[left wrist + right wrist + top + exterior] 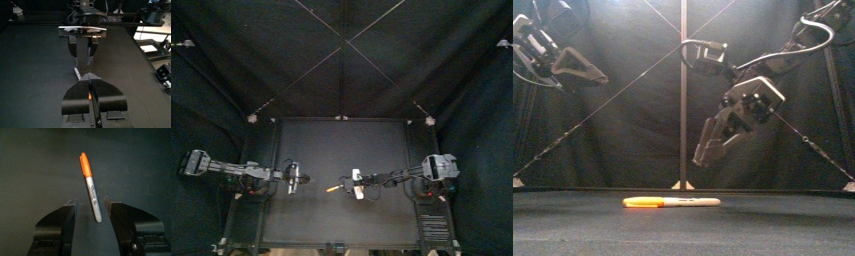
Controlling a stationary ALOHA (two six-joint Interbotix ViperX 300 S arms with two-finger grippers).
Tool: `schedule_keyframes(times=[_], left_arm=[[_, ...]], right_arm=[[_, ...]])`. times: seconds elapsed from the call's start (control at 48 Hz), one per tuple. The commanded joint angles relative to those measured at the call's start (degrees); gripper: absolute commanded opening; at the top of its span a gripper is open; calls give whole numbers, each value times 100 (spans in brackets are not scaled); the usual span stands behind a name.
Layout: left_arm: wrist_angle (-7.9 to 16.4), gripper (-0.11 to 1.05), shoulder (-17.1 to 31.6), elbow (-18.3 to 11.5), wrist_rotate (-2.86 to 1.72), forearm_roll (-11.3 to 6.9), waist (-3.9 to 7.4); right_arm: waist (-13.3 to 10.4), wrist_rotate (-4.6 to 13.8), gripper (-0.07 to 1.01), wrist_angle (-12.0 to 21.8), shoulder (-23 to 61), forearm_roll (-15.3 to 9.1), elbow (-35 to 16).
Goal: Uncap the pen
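- The pen point(671, 202) lies flat on the black tabletop point(787, 228), low in the centre of the front view.
- Its orange cap point(643, 202) is on and points toward the left of the frame; the pale barrel runs to the right.
- In the top view the pen sits just left of the lower centre, between the two tools.
- The right tool point(90, 203) hangs tilted in the middle of the front view, above the pen and clear of it.
- Its jaws are spread; in the right wrist view the barrel shows in the gap between them, touching neither.
- The left tool point(90, 80) is at the lower left of the top view, apart from the pen.
- Its jaws are pressed nearly together, with only a thin slit between them, and grip nothing.
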Motion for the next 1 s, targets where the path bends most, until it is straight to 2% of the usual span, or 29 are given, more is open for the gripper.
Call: schedule_keyframes(times=[0.021,0.271,0.562,0.812,0.875,1.0], left_arm=[[-53,43,0,-70,9,9,-18],[-53,62,0,-62,9,9,-18],[-53,73,0,-62,9,0,-18],[-53,75,0,-79,0,-18,-18],[-70,75,0,-97,-26,-35,-9],[-185,75,0,-132,-26,-229,79]], right_arm=[[-176,18,81,26,26,0,-167],[-246,-18,81,158,343,18,-299],[-193,18,78,325,519,44,-325],[-185,26,57,404,563,79,-308],[-185,26,53,431,554,97,-308],[-185,26,49,475,360,229,-360]])
